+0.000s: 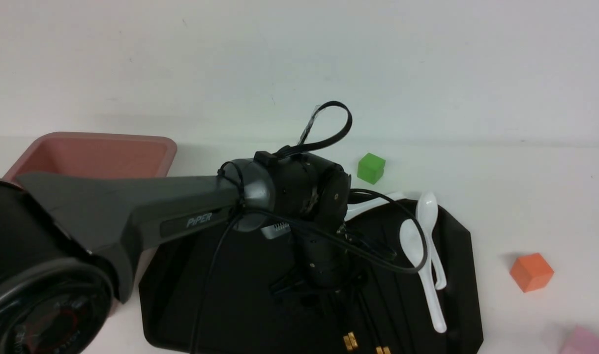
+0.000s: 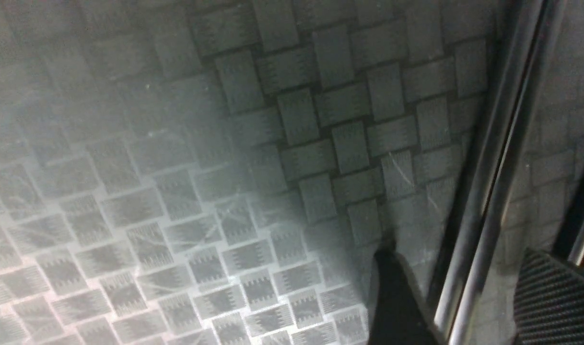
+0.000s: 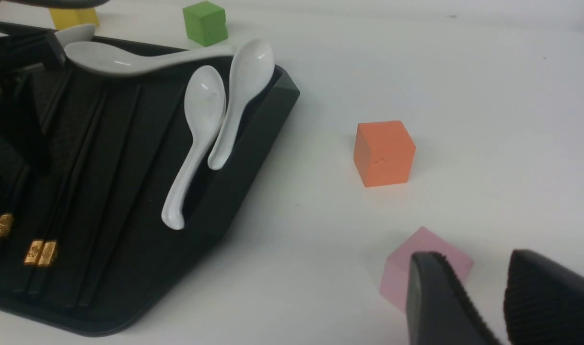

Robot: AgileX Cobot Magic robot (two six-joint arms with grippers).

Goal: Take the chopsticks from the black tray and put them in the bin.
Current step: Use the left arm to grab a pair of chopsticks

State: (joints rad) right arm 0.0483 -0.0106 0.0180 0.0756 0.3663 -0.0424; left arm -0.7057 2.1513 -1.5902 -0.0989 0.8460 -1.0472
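Left claw (image 2: 461, 268): wide apart, fingers on either side of one pair of chopsticks (image 2: 488, 148) inside the black tray (image 3: 253, 163). Right claw (image 3: 479, 268): parted, holding nothing, beyond the tray's right side. Progress: early, as judged; at least four chopsticks, in two pairs, await transfer. The bin (image 1: 170, 152) sits left of the tray; no sticks show in its visible part, the remainder being hidden. Count: one tray, one bin, four spoons (image 3: 204, 103) at the tray, four cubes (image 3: 385, 153) outside it.
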